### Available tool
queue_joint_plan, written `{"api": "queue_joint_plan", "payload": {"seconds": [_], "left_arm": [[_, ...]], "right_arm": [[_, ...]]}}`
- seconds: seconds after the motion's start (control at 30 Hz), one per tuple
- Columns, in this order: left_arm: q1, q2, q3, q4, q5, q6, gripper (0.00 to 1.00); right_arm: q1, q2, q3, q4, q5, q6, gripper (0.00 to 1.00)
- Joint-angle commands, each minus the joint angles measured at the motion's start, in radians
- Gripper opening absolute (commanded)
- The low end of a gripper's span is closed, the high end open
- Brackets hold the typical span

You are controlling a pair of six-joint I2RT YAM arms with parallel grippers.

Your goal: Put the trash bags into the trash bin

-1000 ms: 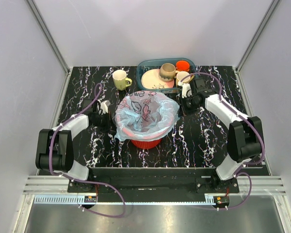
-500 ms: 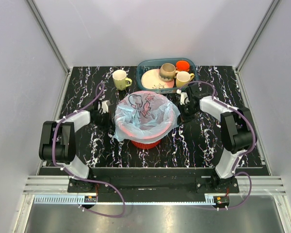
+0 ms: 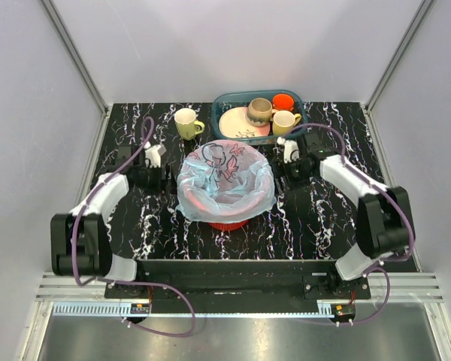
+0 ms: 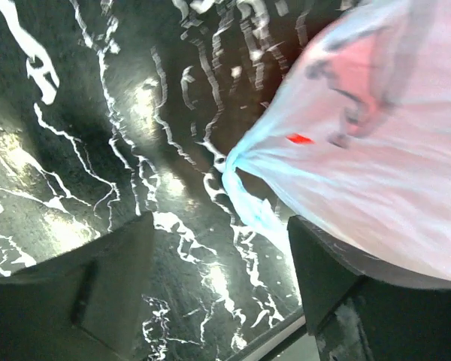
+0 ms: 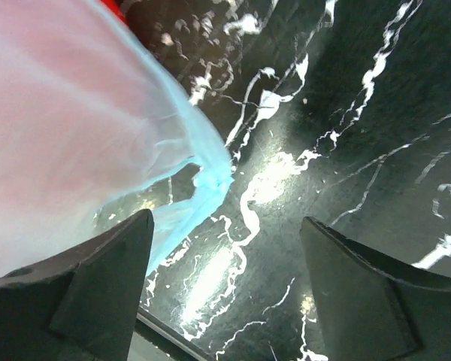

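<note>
The trash bag (image 3: 225, 177), thin light-blue plastic with pink and dark prints, lies spread over the mouth of the trash bin (image 3: 227, 223), a round red basket showing only below the bag. My left gripper (image 3: 171, 179) stands open just left of the bag, its jaws wide apart over bare table. In the left wrist view the gripper (image 4: 222, 289) is open and the bag's knotted corner (image 4: 244, 192) hangs ahead of it. My right gripper (image 3: 279, 167) stands open just right of the bag. In the right wrist view the gripper (image 5: 225, 289) is open, with the bag's edge (image 5: 203, 180) beside the left finger (image 5: 98, 286).
A teal tray (image 3: 224, 100) at the back holds a plate (image 3: 237, 122), two mugs and an orange cup (image 3: 283, 101). A yellow-green mug (image 3: 186, 122) stands left of the tray. The black marbled table is walled in on three sides.
Both grippers have opened and let go of the bag's edges. The bag has settled lower around the bin's rim. Both arms have drawn slightly outward.
</note>
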Motion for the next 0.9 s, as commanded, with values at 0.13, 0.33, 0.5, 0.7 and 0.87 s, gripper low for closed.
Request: {"api": "queue_joint_plan", "payload": {"seconds": [0.13,0.33,0.5,0.7,0.87], "left_arm": [[0.091,-0.278,0.073,-0.074,0.131,0.156,0.80],[0.254,-0.277,0.187,-0.262,0.266,0.424,0.81],[0.263,-0.310,0.256,-0.456,0.437,0.867,0.84],[0.165,-0.322,0.192,-0.563,0.557,1.246,0.85],[0.073,-0.219,0.242,-0.557,0.619,1.263,0.77]], "right_arm": [[-0.027,-0.312,0.027,-0.082,0.032,-0.075,0.90],[-0.200,-0.340,0.102,-0.226,-0.149,-0.250,0.92],[-0.200,-0.399,0.136,-0.269,-0.324,-0.576,0.96],[-0.086,-0.379,0.169,-0.360,-0.441,-0.816,0.97],[-0.033,-0.336,0.153,-0.251,-0.447,-0.821,0.95]]}}
